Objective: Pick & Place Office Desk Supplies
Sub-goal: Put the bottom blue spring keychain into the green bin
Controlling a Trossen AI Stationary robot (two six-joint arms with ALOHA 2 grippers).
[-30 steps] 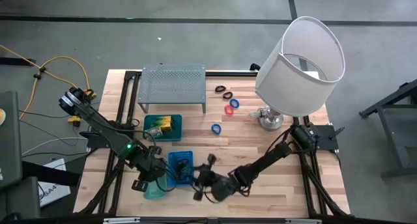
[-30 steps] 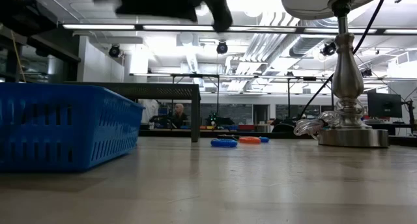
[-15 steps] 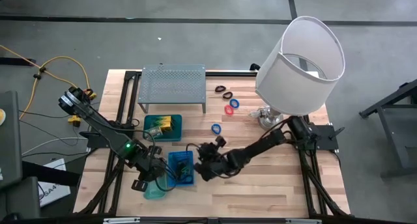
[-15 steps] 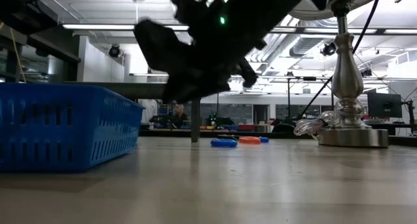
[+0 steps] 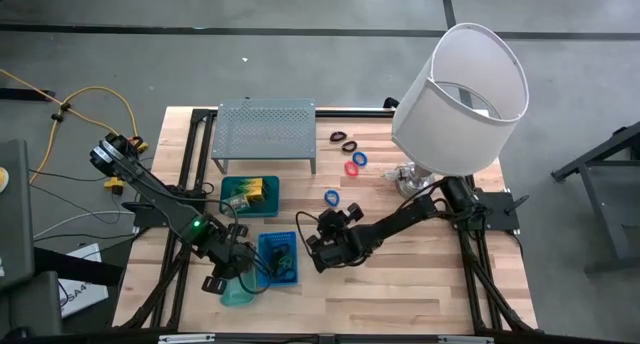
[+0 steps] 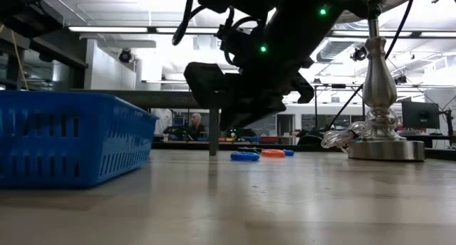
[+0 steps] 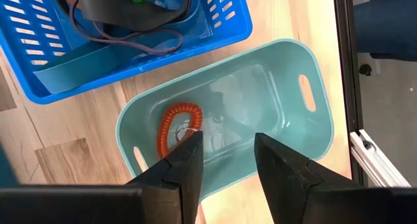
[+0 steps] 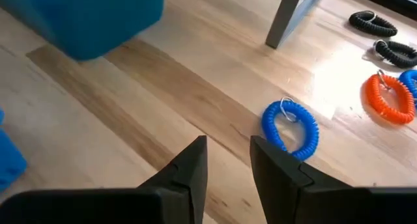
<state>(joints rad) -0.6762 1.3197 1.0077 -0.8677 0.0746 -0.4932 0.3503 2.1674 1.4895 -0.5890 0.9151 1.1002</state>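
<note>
Two arms: both dark, both over the near half of the wooden table [image 5: 420, 284].
Left gripper [image 7: 225, 160]: hangs over the pale teal bin [image 7: 306, 129] at the table's near left edge; fingers stand apart with a clear gap and hold nothing.
Teal bin contents: one orange coil ring [image 7: 173, 127] lies on the floor of the bin, seen just past one dark finger; whether the finger touches it I cannot tell.
Blue basket [image 5: 277, 256]: just beyond the teal bin, touching or nearly so; dark bands and loops [image 7: 130, 19] lie inside it.
Right gripper [image 8: 228, 160]: reaches in above bare wood just right of the blue basket, off the table surface in the low view; fingers part by a narrow gap, nothing between them.
Nearest loose ring: a blue coil ring [image 8: 291, 127] lies flat on the wood a little ahead of the right gripper, apart from it.
Teal tray [image 5: 250, 195]: beyond the blue basket, holding yellow-green packets [image 5: 256, 191].
Farther rings: a red ring [image 5: 351, 168] and a second blue ring [image 5: 359, 159] side by side, then two black loops [image 5: 343, 139] farther back.
Grey perforated rack [image 5: 265, 132]: at the far left of the table.
Lamp [image 5: 462, 99]: big white shade, standing at the far right.
</note>
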